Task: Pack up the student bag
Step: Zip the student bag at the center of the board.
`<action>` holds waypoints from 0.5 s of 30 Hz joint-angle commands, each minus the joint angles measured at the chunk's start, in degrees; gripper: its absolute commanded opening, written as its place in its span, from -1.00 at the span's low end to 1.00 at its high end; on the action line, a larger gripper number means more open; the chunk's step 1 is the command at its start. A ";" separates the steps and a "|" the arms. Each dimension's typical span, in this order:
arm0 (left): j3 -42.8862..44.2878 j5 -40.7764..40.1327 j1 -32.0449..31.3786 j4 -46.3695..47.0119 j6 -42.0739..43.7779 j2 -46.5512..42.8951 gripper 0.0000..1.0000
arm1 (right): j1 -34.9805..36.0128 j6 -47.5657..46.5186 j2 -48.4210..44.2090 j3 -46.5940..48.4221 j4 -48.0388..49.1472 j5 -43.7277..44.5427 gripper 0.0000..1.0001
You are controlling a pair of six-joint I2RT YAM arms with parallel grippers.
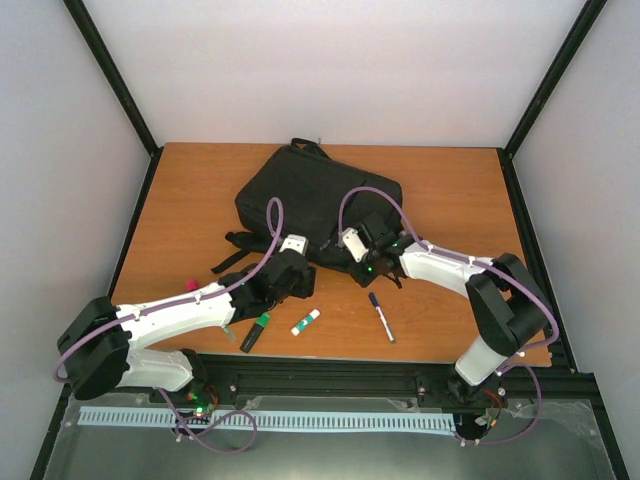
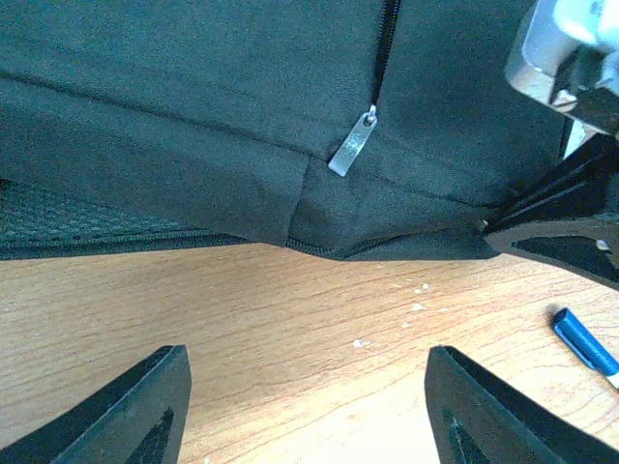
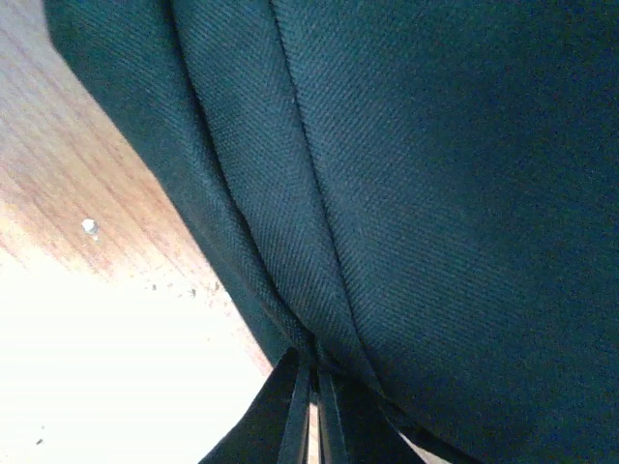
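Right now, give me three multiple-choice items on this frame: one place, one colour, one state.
1. Where is the blue-capped pen relative to the student bag? A on top of it; B on the table, nearer the arms; C inside it.
2. What colour is the zip pull? A silver; B red; C yellow.
3. What state are the right fingers in? A open above the table; B holding the pen; C shut on the student bag's edge.
Answers: B, it lies on bare wood; A, a metal tab shows; C, fabric folds run into the closed fingers.
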 commanded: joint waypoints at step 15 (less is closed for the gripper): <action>3.15 16.93 4.90 9.11 -26.18 10.09 0.62 | 0.25 -5.11 -12.02 -4.45 -4.02 -3.61 -0.94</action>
